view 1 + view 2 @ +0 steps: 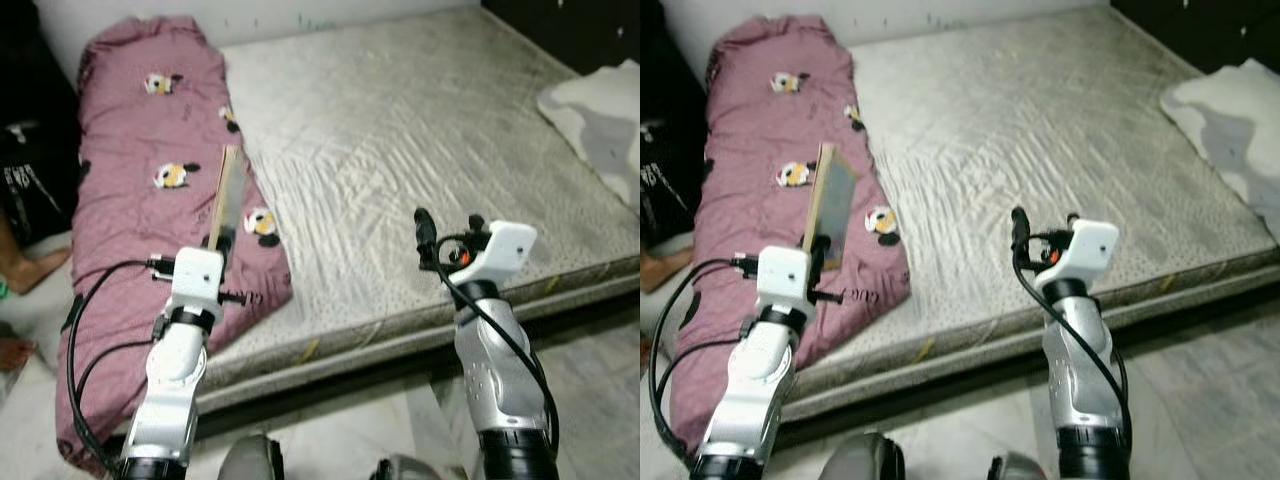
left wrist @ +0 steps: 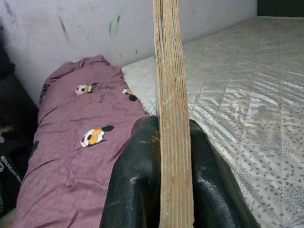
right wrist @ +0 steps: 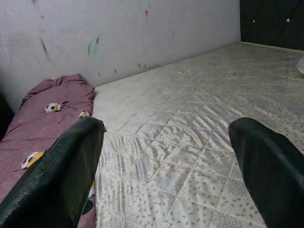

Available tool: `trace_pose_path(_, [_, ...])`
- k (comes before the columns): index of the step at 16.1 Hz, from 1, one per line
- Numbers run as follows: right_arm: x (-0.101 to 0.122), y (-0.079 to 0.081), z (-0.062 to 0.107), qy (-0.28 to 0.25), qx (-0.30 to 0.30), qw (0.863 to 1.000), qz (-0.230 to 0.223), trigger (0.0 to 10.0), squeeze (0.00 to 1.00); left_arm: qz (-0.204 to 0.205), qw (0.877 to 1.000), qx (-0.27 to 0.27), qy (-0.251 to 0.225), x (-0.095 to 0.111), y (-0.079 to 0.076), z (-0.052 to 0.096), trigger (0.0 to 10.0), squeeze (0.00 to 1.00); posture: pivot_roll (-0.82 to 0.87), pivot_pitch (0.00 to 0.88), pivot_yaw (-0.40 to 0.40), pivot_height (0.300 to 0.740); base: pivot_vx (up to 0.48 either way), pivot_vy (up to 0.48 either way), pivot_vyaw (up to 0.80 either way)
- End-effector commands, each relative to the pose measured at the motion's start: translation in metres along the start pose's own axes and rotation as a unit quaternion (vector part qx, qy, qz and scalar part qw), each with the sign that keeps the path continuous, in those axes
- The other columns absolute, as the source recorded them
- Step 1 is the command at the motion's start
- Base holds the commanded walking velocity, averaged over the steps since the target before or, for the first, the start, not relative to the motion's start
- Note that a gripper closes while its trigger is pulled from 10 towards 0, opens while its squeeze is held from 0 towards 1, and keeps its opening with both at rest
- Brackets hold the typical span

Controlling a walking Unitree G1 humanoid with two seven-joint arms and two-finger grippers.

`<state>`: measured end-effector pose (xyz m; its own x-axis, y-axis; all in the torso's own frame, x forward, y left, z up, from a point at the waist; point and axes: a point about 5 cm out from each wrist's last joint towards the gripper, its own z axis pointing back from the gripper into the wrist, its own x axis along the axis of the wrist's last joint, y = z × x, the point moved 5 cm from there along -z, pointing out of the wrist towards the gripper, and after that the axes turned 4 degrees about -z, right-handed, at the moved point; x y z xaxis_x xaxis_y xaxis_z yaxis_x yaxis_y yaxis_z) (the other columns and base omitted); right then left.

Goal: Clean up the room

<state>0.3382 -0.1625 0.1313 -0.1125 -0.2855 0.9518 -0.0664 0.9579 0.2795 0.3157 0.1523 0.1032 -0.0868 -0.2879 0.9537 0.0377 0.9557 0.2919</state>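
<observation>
Landmark: the mattress (image 1: pixel 420 160) is lying bare on a raised bed base, and every place below is given from it.
Held thing: the left gripper (image 1: pixel 222 243) is clamping a book edge-on; in the left wrist view both black fingers (image 2: pixel 137 180) are pressing flat against its two faces, so the jaws are closed on it.
Book position: it is standing nearly upright over the mattress's left side, above the pink quilt (image 1: pixel 150 200) with the cartoon prints.
Right gripper (image 1: pixel 445 232): it is hovering over the mattress's near edge with its jaws spread wide and nothing between them.
Other clutter: a pale blanket (image 1: pixel 600 115) is lying at the mattress's far right corner.
Step in hand, as I judge it: the book is being carried off to a proper place.
Doing it well: keeping the squeeze steady is what matters, since a smooth book held at one end is likely to pivot or slide.
Also: keeping its tall edge clear of the quilt and the mattress while turning should avoid a snag.
</observation>
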Motion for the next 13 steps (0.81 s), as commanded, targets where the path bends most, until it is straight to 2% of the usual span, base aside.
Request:
trace_pose_path(1, [-0.003,0.0,0.002,0.007,0.002,1.0,-0.001,10.0,0.0,0.001,1.0,0.014,-0.013,0.007,0.006,0.001,10.0,0.0,-0.01,0.04,0.032,0.74,0.0,0.0,0.0])
trace_pose_path(7, [-0.005,-0.004,0.007,0.011,-0.003,1.0,0.012,10.0,0.0,0.017,1.0,0.0,-0.012,0.008,-0.002,-0.001,10.0,0.0,-0.03,0.035,0.025,0.74,0.0,0.0,0.0])
trace_pose_path(8, [-0.004,-0.002,0.007,0.01,0.01,0.999,0.03,10.0,0.0,0.016,1.0,-0.002,-0.012,0.008,-0.003,-0.002,10.0,0.0,-0.03,0.035,0.022,0.74,0.0,0.0,0.0])
trace_pose_path(13, [-0.002,-0.002,0.007,0.005,0.013,0.999,0.035,10.0,0.0,0.017,1.0,-0.015,-0.012,0.008,-0.012,0.0,10.0,0.0,-0.03,0.036,0.014,0.74,0.0,0.0,0.76])
